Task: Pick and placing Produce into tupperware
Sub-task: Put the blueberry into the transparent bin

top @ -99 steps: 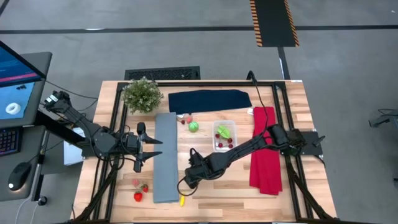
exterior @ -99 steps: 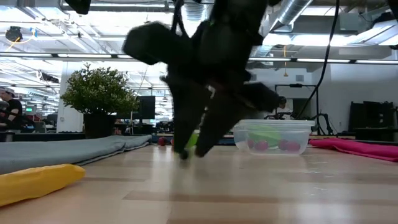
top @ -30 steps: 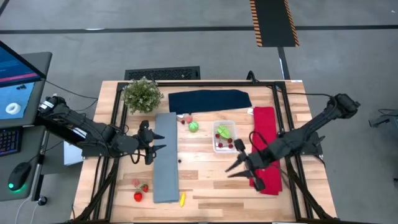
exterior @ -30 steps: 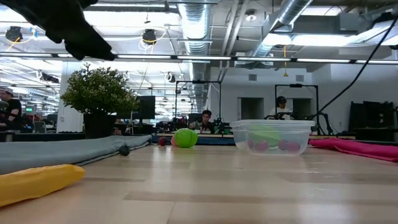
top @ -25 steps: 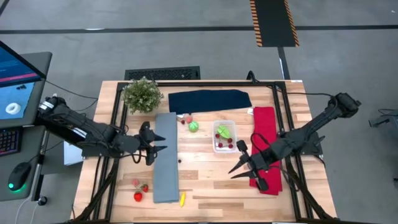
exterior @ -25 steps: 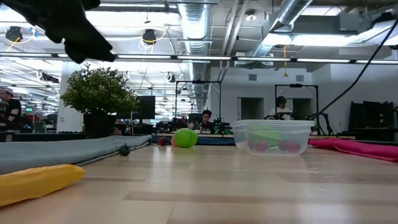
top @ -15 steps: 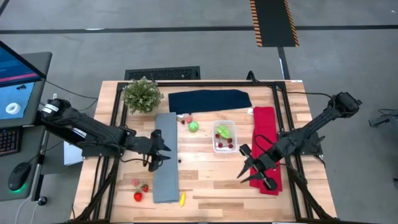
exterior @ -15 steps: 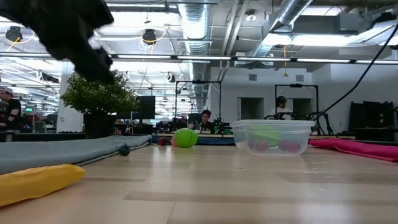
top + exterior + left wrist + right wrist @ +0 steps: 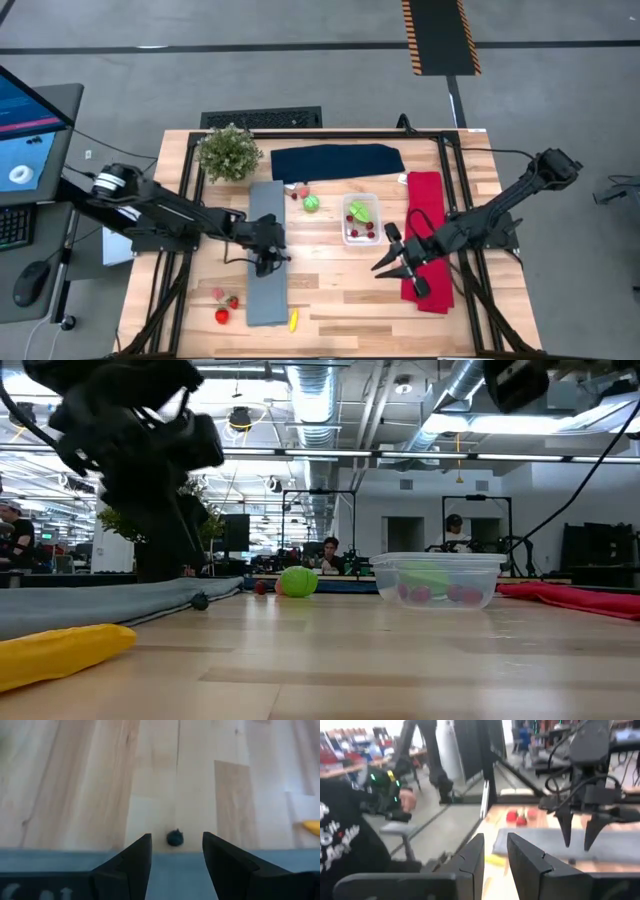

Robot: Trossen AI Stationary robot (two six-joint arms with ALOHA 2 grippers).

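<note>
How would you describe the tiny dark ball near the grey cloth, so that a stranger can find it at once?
Start at the long grey cloth lying lengthwise on the wooden table. Just off its right edge, about midway along, sits a tiny dark round ball, right under the left gripper. Unlike the bigger lime-green ball farther back, it is almost black.

2 dark jointed arms, black cables, tapered pincer fingers (image 9: 132, 865)

Table (image 9: 330, 300): pale wood planks
Cloths: grey cloth (image 9: 266, 250), navy cloth (image 9: 336, 160), red cloth (image 9: 425, 240)
Also: potted plant (image 9: 229, 152), tupperware (image 9: 361, 219), yellow piece (image 9: 293, 321)
</note>
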